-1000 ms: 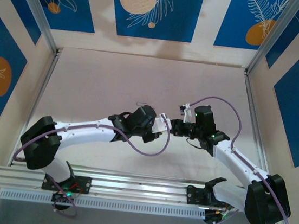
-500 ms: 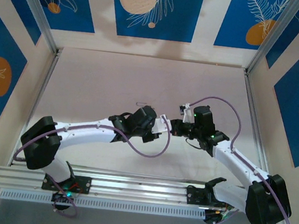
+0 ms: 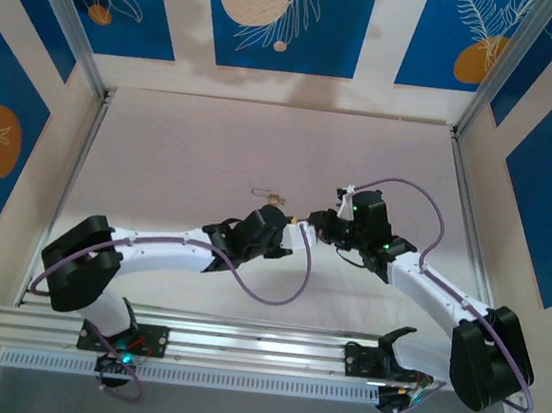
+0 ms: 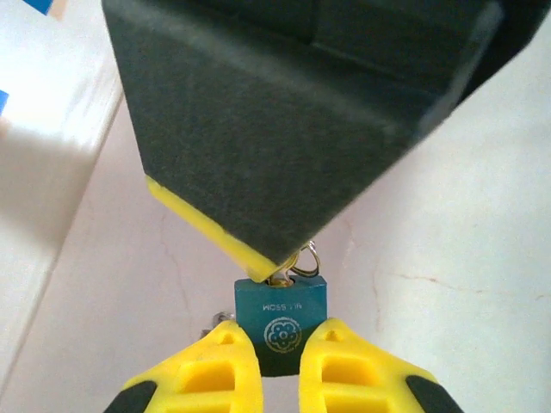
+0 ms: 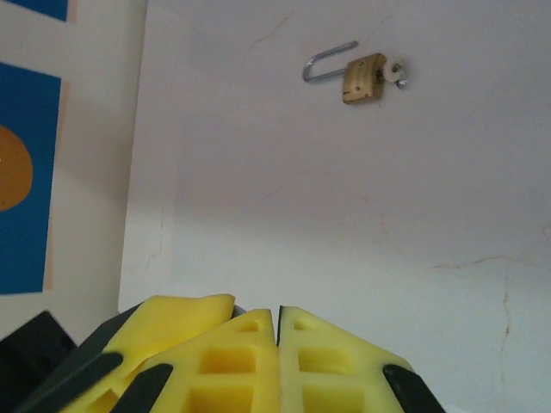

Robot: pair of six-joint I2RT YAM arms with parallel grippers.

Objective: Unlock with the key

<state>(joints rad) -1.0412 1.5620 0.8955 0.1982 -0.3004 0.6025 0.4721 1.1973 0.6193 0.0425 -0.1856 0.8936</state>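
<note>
Blue padlock [image 4: 281, 325] touches right hand [image 5: 277, 314]; brass padlock [image 5: 366, 77] lies well apart.

The pale tabletop [image 3: 193, 146] is bare over most of its far half, with thin hairline cracks [image 5: 473, 262] running through its surface. Near its middle lies a small brass padlock [image 3: 270, 197], flat on its side, its long silver shackle pointing toward the left edge and a small pale metal piece at its other end. Cream walls with blue floral panels [image 3: 279, 16] stand along the far, left and right edges. Slanted aluminium posts [image 3: 67, 20] rise from the two far corners. A slotted aluminium rail [image 3: 258, 350] runs along the near edge.
</note>
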